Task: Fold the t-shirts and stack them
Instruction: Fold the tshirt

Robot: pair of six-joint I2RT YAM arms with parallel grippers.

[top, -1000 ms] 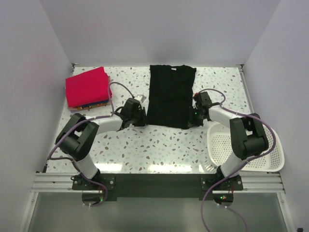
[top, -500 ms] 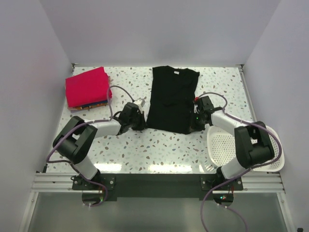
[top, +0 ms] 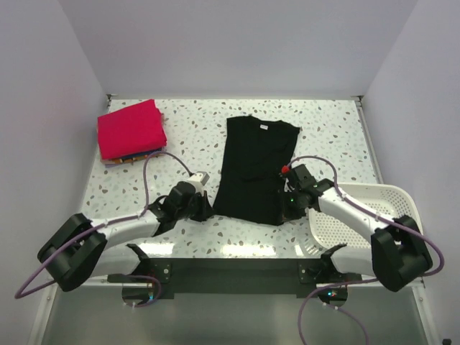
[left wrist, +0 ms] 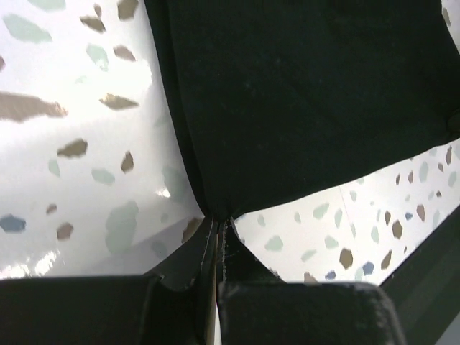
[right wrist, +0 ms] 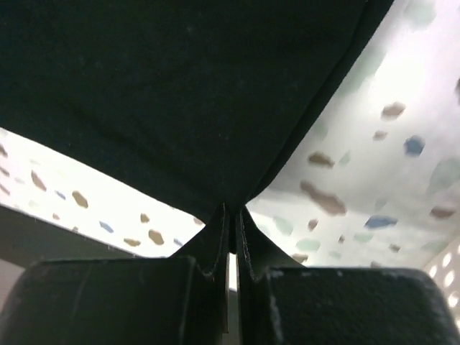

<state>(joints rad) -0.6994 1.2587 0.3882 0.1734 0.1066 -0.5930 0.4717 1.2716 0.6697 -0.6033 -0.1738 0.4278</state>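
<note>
Lying flat at centre, collar far, hem near: black t-shirt [top: 255, 169]. Crowding its right: white basket [top: 374, 215], possible snag on a wide swing. Far left: folded pinkish-red stack [top: 131, 129]. Clamped on hem corners: left gripper [top: 203, 208], right gripper [top: 289, 208]. Risk of slipping from thin bites, and of skewed fold from uneven lifting.

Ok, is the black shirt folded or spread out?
Partly folded: the black t-shirt lies flat at full length, no sleeves showing. The left gripper and right gripper pinch its near corners.
</note>
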